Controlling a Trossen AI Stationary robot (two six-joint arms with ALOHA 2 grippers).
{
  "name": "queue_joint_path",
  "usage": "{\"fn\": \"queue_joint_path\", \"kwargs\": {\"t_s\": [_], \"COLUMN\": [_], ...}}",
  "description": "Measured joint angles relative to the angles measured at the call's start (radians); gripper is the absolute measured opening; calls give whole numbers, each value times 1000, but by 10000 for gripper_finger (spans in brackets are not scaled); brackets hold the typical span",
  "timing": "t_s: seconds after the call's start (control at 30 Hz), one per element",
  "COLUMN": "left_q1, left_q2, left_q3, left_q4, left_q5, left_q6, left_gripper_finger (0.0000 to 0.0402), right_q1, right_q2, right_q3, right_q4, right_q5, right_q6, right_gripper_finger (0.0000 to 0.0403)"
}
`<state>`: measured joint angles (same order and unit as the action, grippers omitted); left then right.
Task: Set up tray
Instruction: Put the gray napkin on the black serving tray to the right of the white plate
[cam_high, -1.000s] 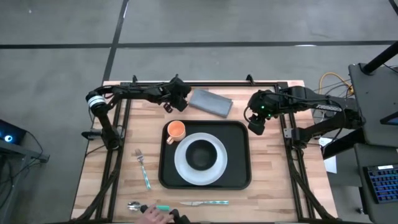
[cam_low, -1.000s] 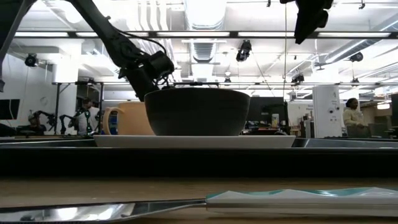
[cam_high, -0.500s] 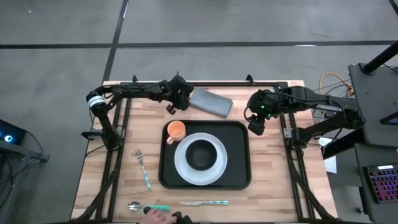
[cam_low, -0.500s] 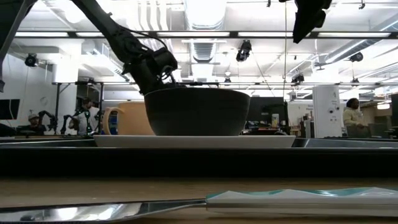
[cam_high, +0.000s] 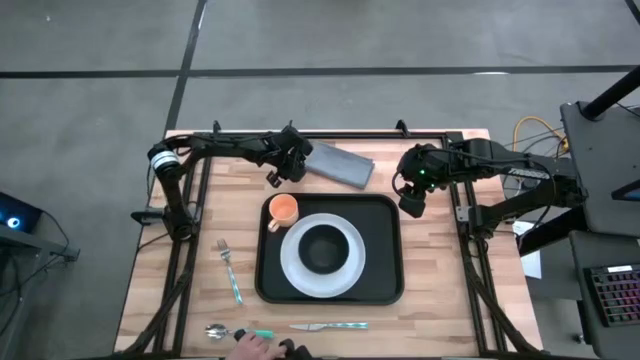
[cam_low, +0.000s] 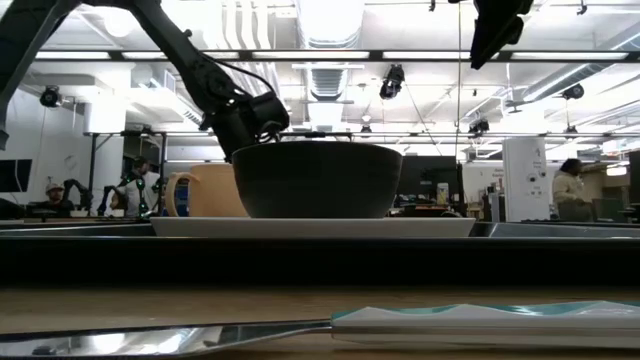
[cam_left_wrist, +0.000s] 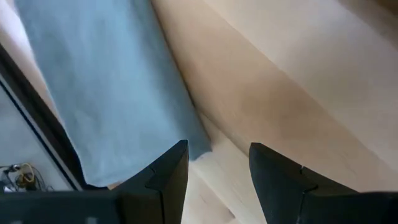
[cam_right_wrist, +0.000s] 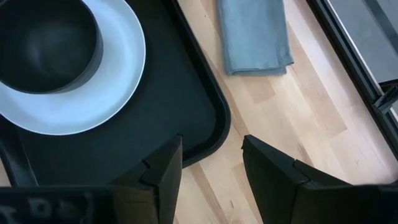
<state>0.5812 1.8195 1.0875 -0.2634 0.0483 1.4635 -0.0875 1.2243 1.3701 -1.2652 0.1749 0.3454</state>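
Observation:
The black tray (cam_high: 385, 285) lies mid-table and carries a white plate (cam_high: 295, 270) with a dark bowl (cam_high: 322, 248) on it, and an orange cup (cam_high: 283, 210). A grey folded napkin (cam_high: 338, 165) lies flat on the wood near the far edge. My left gripper (cam_high: 298, 163) is open beside the napkin's left end; in its wrist view the left gripper (cam_left_wrist: 217, 163) hovers at a corner of the napkin (cam_left_wrist: 112, 93). My right gripper (cam_high: 410, 203) is open above the tray's far right corner (cam_right_wrist: 214, 124), with plate (cam_right_wrist: 118, 81) and napkin (cam_right_wrist: 255, 37) ahead.
A fork (cam_high: 230, 270) lies left of the tray. A spoon (cam_high: 235, 332) and a knife (cam_high: 330, 326) lie along the near edge, where a person's hand (cam_high: 255, 346) reaches in. Black frame rails run along the table's far edge and sides. Bare wood lies right of the tray.
My left gripper has moved down toward the table, closing on the napkin's left end, and stayed open. The right arm, the tray and the dishes have kept still.

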Motion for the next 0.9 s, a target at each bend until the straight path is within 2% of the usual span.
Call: {"fn": "queue_joint_path", "kwargs": {"t_s": [0.2, 0.47, 0.8, 0.9], "left_q1": [1, 1, 2, 2], "left_q2": [49, 134, 138, 138], "left_q3": [75, 223, 227, 202], "left_q4": [-7, -255, -240, -185], "left_q5": [2, -21, 3, 3], "left_q6": [-54, -156, -166, -165], "left_gripper_finger": [150, 150, 150, 150], "right_q1": [3, 10, 22, 25], "right_q2": [0, 0, 0, 0], "right_q3": [0, 0, 0, 0], "right_q4": [0, -4, -4, -4], "right_q5": [-3, -27, -28, -30], "right_q6": [6, 6, 3, 3], "right_gripper_finger": [153, 157, 151, 153]}}
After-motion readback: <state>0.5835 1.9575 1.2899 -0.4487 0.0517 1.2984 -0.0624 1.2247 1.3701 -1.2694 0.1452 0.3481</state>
